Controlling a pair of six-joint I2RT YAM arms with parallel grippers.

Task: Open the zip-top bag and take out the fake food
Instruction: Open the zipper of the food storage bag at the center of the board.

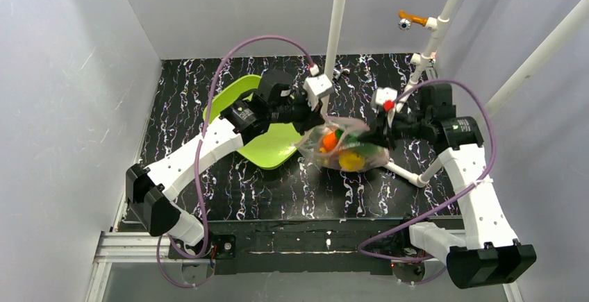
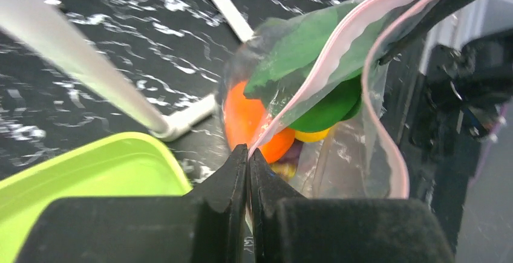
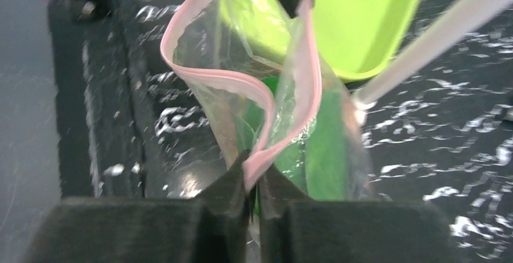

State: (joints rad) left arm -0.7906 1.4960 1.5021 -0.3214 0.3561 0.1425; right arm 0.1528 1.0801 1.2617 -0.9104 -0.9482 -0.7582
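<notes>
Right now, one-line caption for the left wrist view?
Left gripper pinching the zip-top bag by its pink rim, fake food inside, green tray beside.

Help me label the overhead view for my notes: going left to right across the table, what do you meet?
lime-green tray → left gripper → zip-top bag with the fake food inside → right gripper. Each gripper pinches one side of the bag's mouth.

On the table (image 1: 278,198), centre: zip-top bag (image 1: 344,148) with the fake food (image 1: 332,140) inside it. The left gripper (image 1: 321,117) is on the bag's left rim and the right gripper (image 1: 378,135) on its right rim. The tray (image 1: 271,151) lies just left of the bag, partly under the left arm.
</notes>
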